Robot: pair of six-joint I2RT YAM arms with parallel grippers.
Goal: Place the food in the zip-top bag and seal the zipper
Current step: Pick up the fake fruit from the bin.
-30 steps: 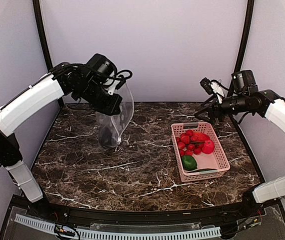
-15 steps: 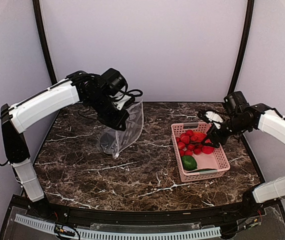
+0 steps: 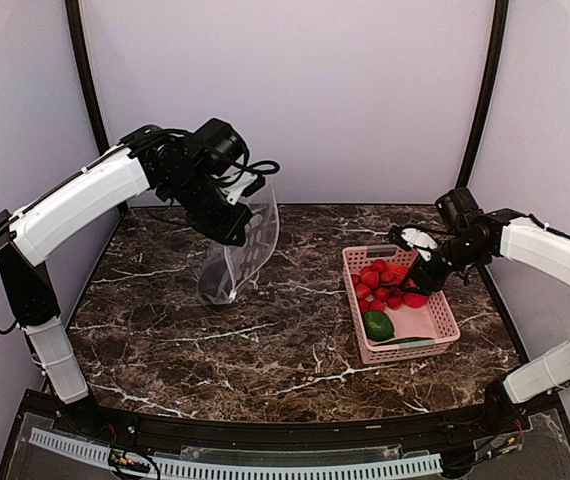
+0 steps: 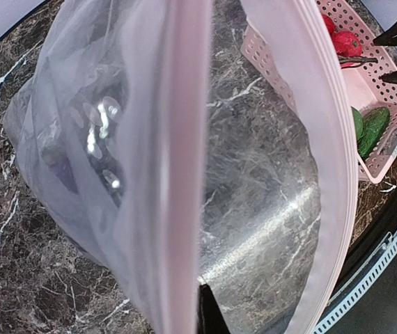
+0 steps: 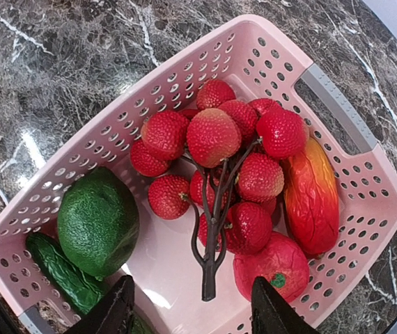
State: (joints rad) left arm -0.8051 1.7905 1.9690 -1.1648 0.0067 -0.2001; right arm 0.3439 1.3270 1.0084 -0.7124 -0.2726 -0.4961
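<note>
Lychees (image 5: 212,136) fill the pink basket (image 5: 268,49); right pincer (image 5: 191,289) spread above it, left pincer (image 3: 229,222) well apart, pinching the zip-top bag (image 3: 257,240).

Stuff I couldn't make out

Left gripper (image 3: 237,225) was mostly buried behind the bag (image 4: 115,174); only one dark fingertip poked out on the wrist cam. The dark lump (image 3: 213,283) inside was too blurry through the plastic to name. Basket (image 4: 386,118) got cropped at the frame edge, and the cucumber (image 5: 59,275) ran off the bottom.
</note>
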